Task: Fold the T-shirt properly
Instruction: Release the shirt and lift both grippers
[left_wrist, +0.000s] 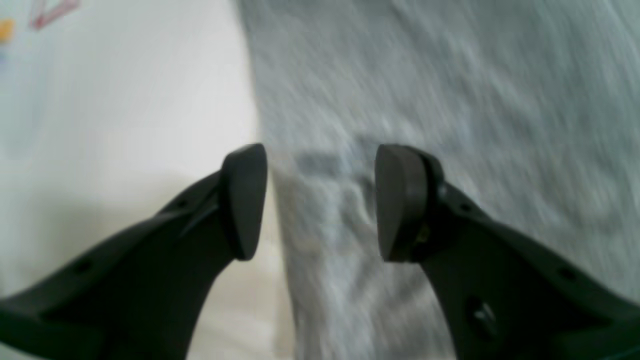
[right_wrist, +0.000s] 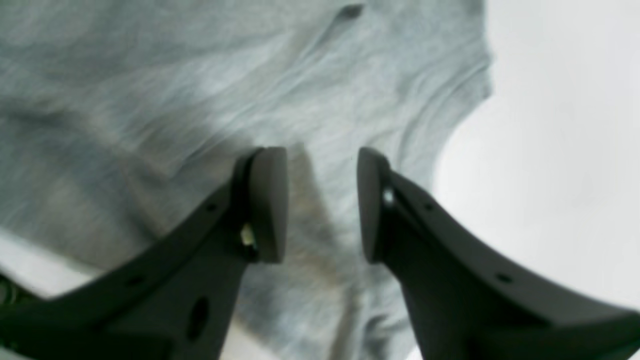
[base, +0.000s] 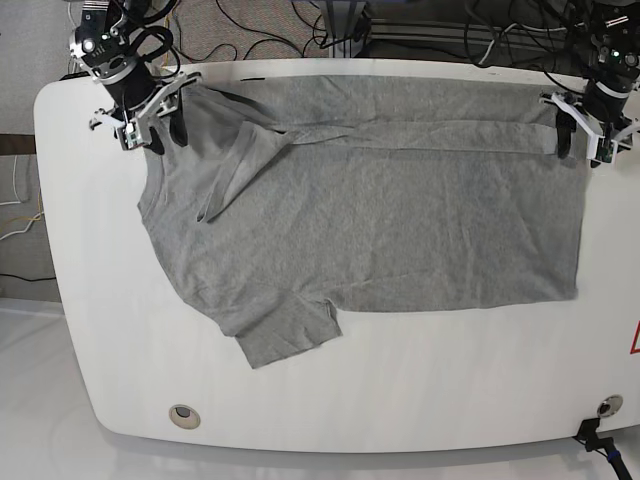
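Note:
The grey T-shirt (base: 380, 220) lies flat across the white table (base: 400, 390). Its far edge is folded over into a band (base: 420, 135), and one sleeve (base: 285, 330) points toward the front. My right gripper (base: 165, 133) hovers at the shirt's far left corner. In its wrist view it (right_wrist: 320, 155) is open over wrinkled cloth (right_wrist: 200, 90), with nothing between its fingers. At the shirt's far right corner my left gripper (base: 580, 143) is also open. Its wrist view shows the gripper (left_wrist: 320, 160) straddling the shirt's edge (left_wrist: 400, 75), its jaws empty.
Cables and dark equipment (base: 330, 25) run behind the table's far edge. Two round holes (base: 183, 415) (base: 605, 405) sit near the front edge. A red mark (base: 634, 340) shows at the right rim.

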